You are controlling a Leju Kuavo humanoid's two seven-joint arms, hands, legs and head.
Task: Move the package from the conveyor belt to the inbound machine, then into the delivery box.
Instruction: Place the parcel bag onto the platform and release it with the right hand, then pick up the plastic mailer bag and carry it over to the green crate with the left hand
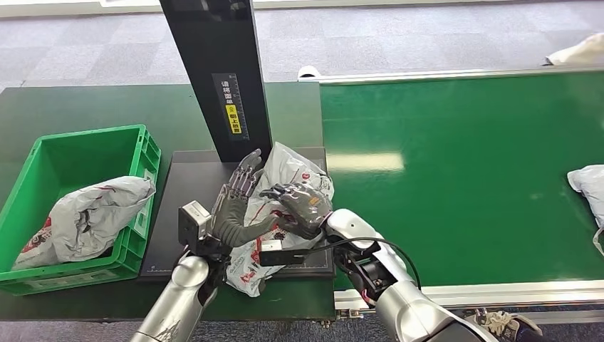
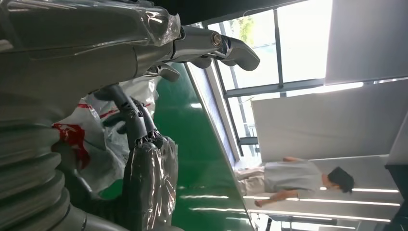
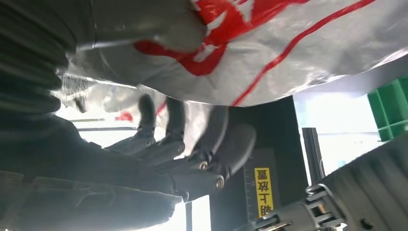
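Note:
A crumpled grey-white package (image 1: pixel 295 171) with red print lies on the black platform (image 1: pixel 192 185) of the inbound machine, clasped between my two hands. My left hand (image 1: pixel 235 206) presses its left side with its fingers stretched up. Over its top and right side lies my right hand (image 1: pixel 303 206), fingers curled on the film. The right wrist view shows the package (image 3: pixel 288 48) just above the dark fingers (image 3: pixel 192 154). In the left wrist view the package (image 2: pixel 91 139) lies behind my left hand (image 2: pixel 139 144).
The machine's black mast (image 1: pixel 221 78) rises just behind the package. A green crate (image 1: pixel 85 135) to the left holds another grey package (image 1: pixel 92 214). The green conveyor belt (image 1: pixel 463 178) lies to the right, with a package (image 1: pixel 587 182) at its far right edge. A person (image 2: pixel 298 178) stands beyond the belt.

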